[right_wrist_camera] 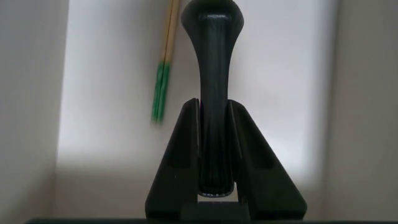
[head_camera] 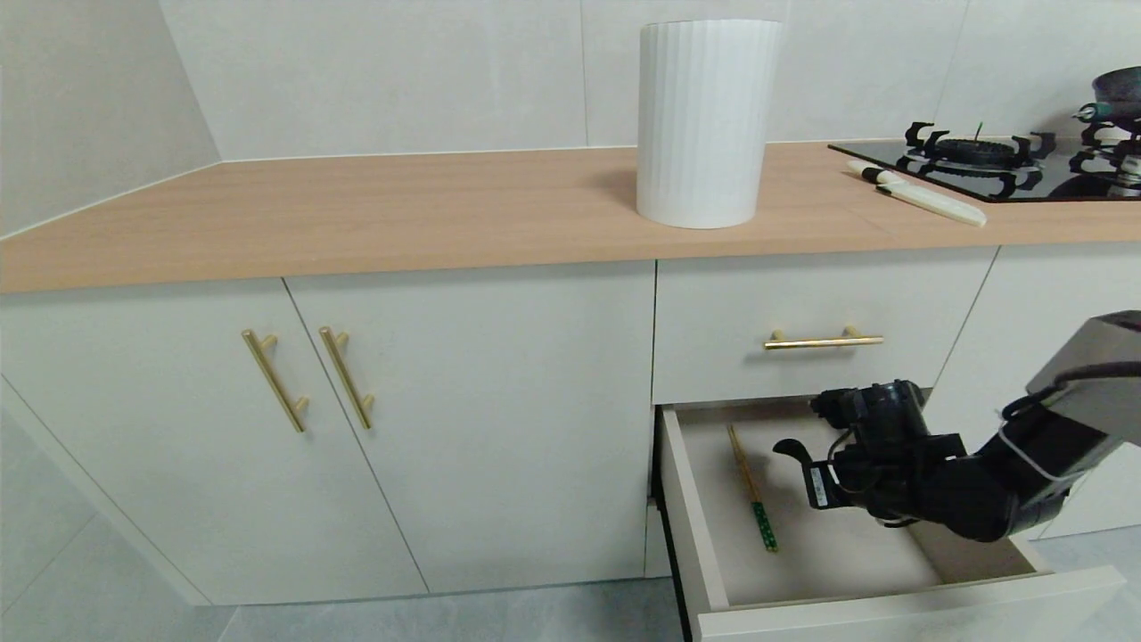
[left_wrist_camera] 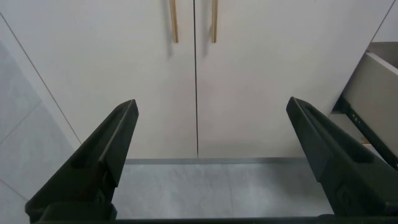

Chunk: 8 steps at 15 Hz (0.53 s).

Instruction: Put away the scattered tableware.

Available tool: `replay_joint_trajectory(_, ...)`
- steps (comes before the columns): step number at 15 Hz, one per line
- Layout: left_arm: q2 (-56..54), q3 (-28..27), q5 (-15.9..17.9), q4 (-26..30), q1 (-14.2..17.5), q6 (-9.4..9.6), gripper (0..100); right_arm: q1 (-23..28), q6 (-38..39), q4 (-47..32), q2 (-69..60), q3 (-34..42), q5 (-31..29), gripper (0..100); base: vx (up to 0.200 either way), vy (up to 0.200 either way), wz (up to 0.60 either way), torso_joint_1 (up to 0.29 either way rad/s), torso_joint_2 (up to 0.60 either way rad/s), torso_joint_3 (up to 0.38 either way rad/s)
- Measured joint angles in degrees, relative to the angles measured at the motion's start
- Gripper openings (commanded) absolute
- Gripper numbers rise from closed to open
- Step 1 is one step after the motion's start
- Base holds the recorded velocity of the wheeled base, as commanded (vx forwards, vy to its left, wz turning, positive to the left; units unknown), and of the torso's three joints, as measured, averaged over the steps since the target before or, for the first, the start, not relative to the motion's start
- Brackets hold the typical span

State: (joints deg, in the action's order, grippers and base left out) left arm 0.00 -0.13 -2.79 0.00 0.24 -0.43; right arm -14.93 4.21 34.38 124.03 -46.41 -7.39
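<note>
Black utensil (right_wrist_camera: pixel 211 43), pinched in right hand (right_wrist_camera: pixel 213 115)

In the drawer (head_camera: pixel 688 504) under the counter (head_camera: pixel 401 214) lie chopsticks (head_camera: pixel 751 490).

White tiled walls (head_camera: pixel 401 71) back a wooden countertop (head_camera: pixel 357 214) over cream cabinets (head_camera: pixel 499 428) and grey floor (head_camera: pixel 89 580).

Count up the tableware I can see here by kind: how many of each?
Knife: 1, on the counter
Pair of chopsticks: 1, in the open drawer
Black utensil: 1, held in the right gripper over the drawer
Total: 3
</note>
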Motion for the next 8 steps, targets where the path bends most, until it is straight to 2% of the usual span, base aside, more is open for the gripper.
replay_joint_trajectory(4,0.0,0.0,0.0,0.0,-0.02,0.0,100,0.39,-1.37,-0.35,7.18,-5.46,-0.16,0,0.0,0.0,0.0,0.0,0.0,0.0)
replay_joint_trajectory(8,0.0,0.02,0.0,0.0,0.0,0.0,100,0.63,-1.43,-0.39,11.51,-7.47,-0.66,0,0.0,0.0,0.0,0.0,0.0,0.0)
